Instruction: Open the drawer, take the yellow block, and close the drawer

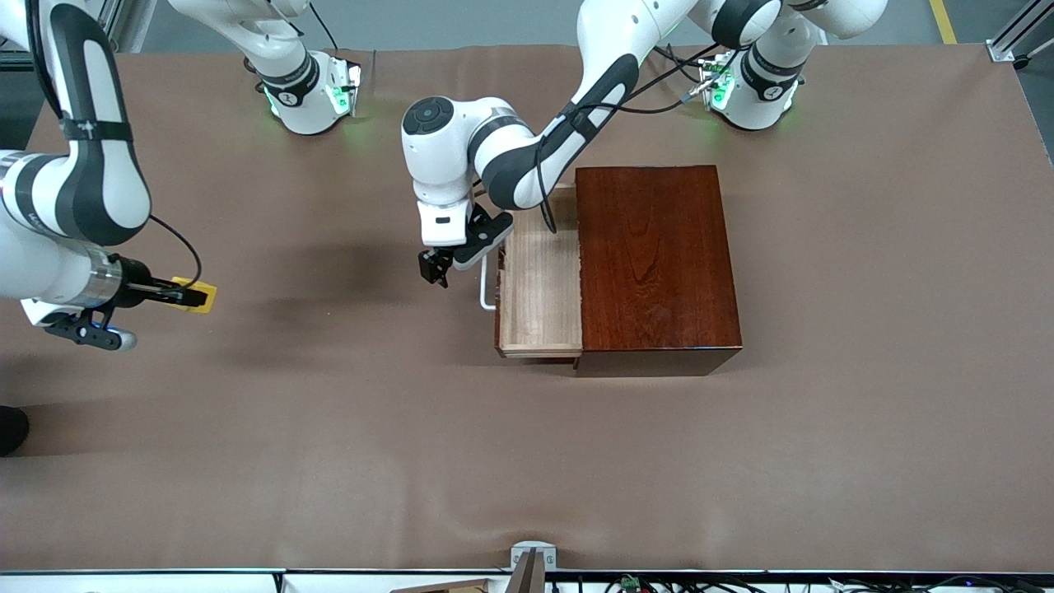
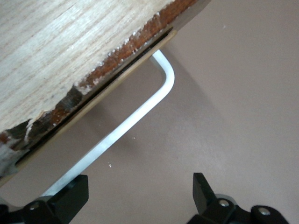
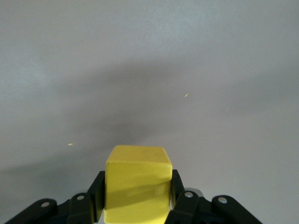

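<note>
Front view, table (image 1: 527, 461): brown cloth covers it, and both arm bases stand along its top edge.
Box (image 1: 655, 259): dark mahogany, the landmark, sitting toward the left arm's end of the table.
Drawer (image 1: 539, 288): pulled out of the box toward the right arm's end; its pale wood tray shows bare, with the white handle (image 1: 486, 292) on its front.
Left gripper (image 1: 435, 269): over the cloth just beside the drawer handle, fingers spread apart, nothing between them.
Right gripper (image 1: 183, 295): well apart from the box, above the cloth at the right arm's end, pinching the yellow block.
Yellow block (image 3: 138, 184): clamped between the right gripper's black fingers (image 3: 91, 198).
</note>
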### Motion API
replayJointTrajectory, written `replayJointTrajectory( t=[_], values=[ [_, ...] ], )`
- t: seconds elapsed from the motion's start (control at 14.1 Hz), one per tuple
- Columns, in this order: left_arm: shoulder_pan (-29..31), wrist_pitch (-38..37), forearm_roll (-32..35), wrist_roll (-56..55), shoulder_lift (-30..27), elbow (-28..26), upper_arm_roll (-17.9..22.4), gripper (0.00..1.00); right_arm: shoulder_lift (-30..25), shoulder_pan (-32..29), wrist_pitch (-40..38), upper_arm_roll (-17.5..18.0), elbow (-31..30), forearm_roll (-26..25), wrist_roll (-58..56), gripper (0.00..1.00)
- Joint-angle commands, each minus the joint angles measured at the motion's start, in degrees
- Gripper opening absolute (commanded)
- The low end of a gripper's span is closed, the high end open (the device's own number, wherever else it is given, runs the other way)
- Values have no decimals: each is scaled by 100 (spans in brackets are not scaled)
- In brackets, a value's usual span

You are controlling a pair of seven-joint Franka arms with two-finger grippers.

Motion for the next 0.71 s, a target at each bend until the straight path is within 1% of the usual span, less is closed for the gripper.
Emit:
replayJointTrajectory(
  t=[0.0,0.07,0.21,0.28,0.5,0.64],
  values=[
    [100,-705,-59,-34,179,236,78,100,28,-320,525,113,-407,-72,-683,0],
    [143,-836,-164,-34,170,236,95,100,116,-399,806,113,-547,-81,-859,0],
    [310,-1275,-192,-25,135,227,104,100,240,-522,1762,113,-1056,-72,-1193,0],
    [372,-1451,-192,-25,126,227,113,100,353,-593,2097,113,-1171,-72,-1386,0],
    [547,-1882,-183,-16,108,227,113,100,784,-681,2416,113,-1181,-81,-1607,0],
    [627,-2102,-183,2,73,218,113,100,925,-673,2531,121,-1225,-72,-1634,0]
  ],
)
